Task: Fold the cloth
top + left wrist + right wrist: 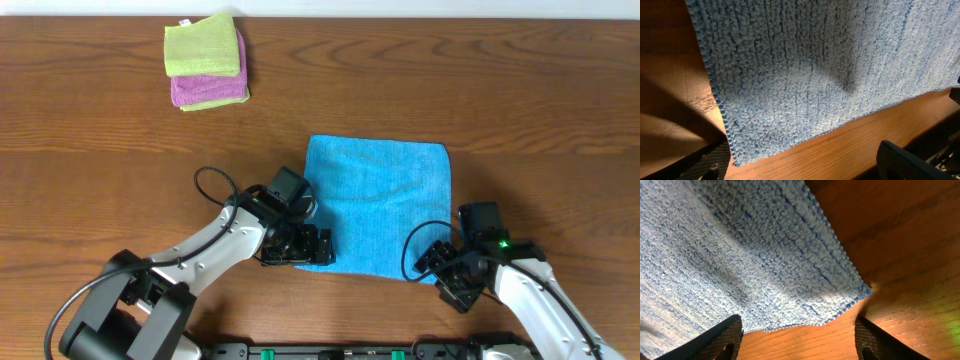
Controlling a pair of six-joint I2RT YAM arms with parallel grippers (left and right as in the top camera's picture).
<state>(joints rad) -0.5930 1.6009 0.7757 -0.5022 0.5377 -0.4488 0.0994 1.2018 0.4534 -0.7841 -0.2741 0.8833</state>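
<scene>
The sky-blue cloth (380,205) lies flat on the wooden table, spread as a square. My left gripper (300,246) sits at its near-left corner. In the left wrist view the jaws stand wide open; the cloth's corner (737,155) lies just inside the left finger (710,162), and bare wood fills the left gripper's (802,167) gap. My right gripper (438,266) is at the near-right corner, open too. In the right wrist view the cloth (740,255) ends just ahead of the right gripper (799,340), with only wood between the fingers.
A stack of folded lime-green and purple cloths (206,62) sits at the far left of the table. A black cable (215,185) loops beside the left arm, and the table's near edge runs close behind both arms.
</scene>
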